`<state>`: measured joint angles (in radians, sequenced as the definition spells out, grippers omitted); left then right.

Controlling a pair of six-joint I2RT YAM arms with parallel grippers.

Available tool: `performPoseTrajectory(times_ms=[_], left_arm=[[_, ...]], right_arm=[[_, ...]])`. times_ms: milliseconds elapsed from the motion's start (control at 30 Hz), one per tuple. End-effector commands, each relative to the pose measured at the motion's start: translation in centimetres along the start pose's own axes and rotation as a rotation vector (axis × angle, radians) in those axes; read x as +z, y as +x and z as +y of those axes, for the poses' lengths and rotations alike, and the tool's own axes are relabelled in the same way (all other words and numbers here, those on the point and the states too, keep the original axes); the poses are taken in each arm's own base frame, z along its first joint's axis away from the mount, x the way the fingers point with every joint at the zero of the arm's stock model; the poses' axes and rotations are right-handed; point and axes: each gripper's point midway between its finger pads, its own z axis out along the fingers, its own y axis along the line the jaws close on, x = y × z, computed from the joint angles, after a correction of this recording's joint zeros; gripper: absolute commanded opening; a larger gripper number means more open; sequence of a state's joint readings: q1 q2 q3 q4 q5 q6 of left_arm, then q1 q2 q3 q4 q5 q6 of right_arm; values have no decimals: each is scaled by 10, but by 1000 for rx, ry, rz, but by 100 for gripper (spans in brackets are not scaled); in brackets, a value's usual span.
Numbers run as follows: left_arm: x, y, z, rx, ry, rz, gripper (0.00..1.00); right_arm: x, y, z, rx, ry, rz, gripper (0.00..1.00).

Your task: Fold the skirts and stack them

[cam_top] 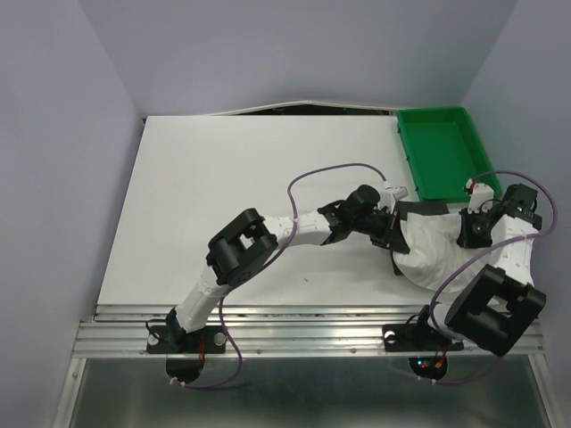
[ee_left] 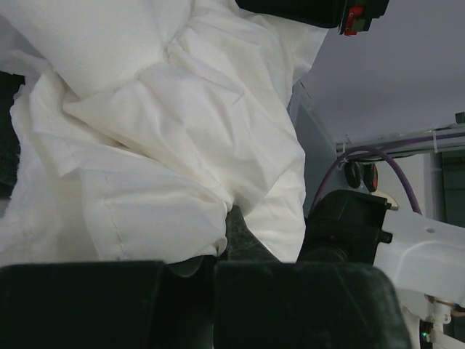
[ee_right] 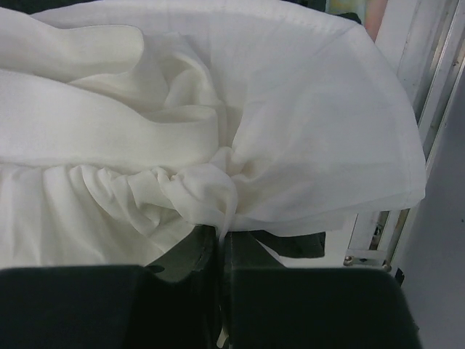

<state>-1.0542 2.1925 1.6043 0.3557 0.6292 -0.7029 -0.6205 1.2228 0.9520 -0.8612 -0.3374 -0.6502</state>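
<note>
A white crinkly skirt lies bunched at the right side of the table, over a dark skirt whose edge shows at its far side. My left gripper is at the white skirt's left edge, shut on a fold of it. At the right edge, my right gripper is shut on a gathered bunch of the same cloth. White fabric fills the left wrist view, and the gathered waistband shows in the right wrist view. A dark strip peeks out under the white hem.
A green plastic tray stands at the back right, just beyond the skirts. The table's right edge and the aluminium rail at the front lie close to the cloth. White tabletop spreads to the left.
</note>
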Motion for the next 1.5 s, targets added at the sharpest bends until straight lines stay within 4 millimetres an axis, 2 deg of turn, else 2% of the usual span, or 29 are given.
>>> performPoseTrajectory(times_ms=[0,167,200,233,333,433,467,500,533,600,633,667,700,733,767,833,867,900,933,967,1000,1133,1167,1300,1333,1400,1433,1467], left_arm=[[6,-5,-15,-6,34,-34,11],[3,-5,-10,-20,0,-43,24],[2,-6,-8,-23,-13,-49,29],[1,-5,-9,-21,-19,-49,40],[-6,-12,-13,-1,-38,-68,57],[-19,-22,-25,50,-36,-82,63],[-24,-26,-26,73,-39,-88,68],[-34,-35,-35,92,-35,-105,68],[-44,-39,-29,91,-52,-110,68],[-63,-49,-38,132,-48,-129,69],[-71,-49,-35,137,-66,-120,69],[-86,-59,-41,172,-60,-141,70],[-94,-61,-42,169,-65,-146,70],[-101,-54,-33,176,-90,-127,70],[-110,-57,-28,184,-105,-133,71],[-130,-55,-20,230,-155,-123,85],[-142,-60,-21,257,-177,-145,87],[-157,-68,-9,262,-212,-165,87],[-167,-64,6,262,-245,-158,93],[-179,-69,9,264,-260,-176,93],[-196,-74,26,241,-298,-193,94],[-226,-81,40,290,-356,-203,93],[-231,-84,39,320,-369,-213,93],[-264,-92,33,414,-431,-274,95],[-271,-87,38,394,-449,-261,96],[-296,-94,45,381,-499,-286,98],[-307,-93,51,376,-539,-271,98],[-326,-99,61,365,-599,-288,99]], right_arm=[[14,-19,-18,-44,40,-86,1],[27,-22,-20,-20,23,-101,1],[27,-23,-21,-14,26,-98,1],[27,-22,-24,-11,36,-90,2],[25,-25,-29,-8,55,-86,9],[23,-34,-31,11,54,-107,19],[22,-37,-32,16,52,-112,26],[23,-40,-32,21,48,-114,27],[25,-41,-33,36,38,-109,29],[23,-50,-36,49,36,-118,53],[25,-51,-35,63,19,-111,57],[20,-60,-38,63,24,-127,63],[18,-64,-38,70,18,-136,67],[15,-69,-39,70,13,-146,71],[14,-72,-38,75,8,-146,79],[4,-84,-40,74,3,-172,83],[3,-88,-40,77,-1,-174,87],[-4,-99,-44,69,9,-197,89],[-8,-101,-42,68,-8,-198,93],[-11,-106,-41,64,-17,-203,95],[-18,-115,-38,45,-47,-218,97],[-28,-125,-23,-4,-158,-226,100],[-35,-126,-18,-16,-183,-211,100],[-44,-125,-10,-40,-237,-182,100],[-49,-123,2,-37,-291,-180,100],[-58,-124,15,-47,-352,-200,100],[-60,-126,27,-34,-405,-209,100],[-61,-126,46,-17,-455,-186,100]])
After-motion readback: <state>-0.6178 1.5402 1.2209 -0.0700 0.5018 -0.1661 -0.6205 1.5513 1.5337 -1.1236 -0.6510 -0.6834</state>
